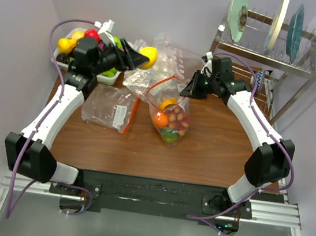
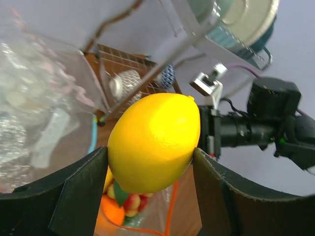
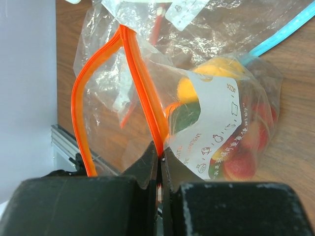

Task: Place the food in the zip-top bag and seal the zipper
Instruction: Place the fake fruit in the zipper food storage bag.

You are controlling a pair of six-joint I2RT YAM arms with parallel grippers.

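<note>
Short of the zip-top bag [image 1: 172,117], my left gripper [image 2: 150,169] clasps the lemon [image 2: 155,140]; my right gripper [image 3: 161,160] pinches the zipper [image 3: 140,78]; I'd centre over the mouth before dropping.

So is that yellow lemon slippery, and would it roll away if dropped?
Probably slippery: the lemon looks glossy, held only at its sides by the left pincer. It is rounded, so it would likely roll on the table.
</note>
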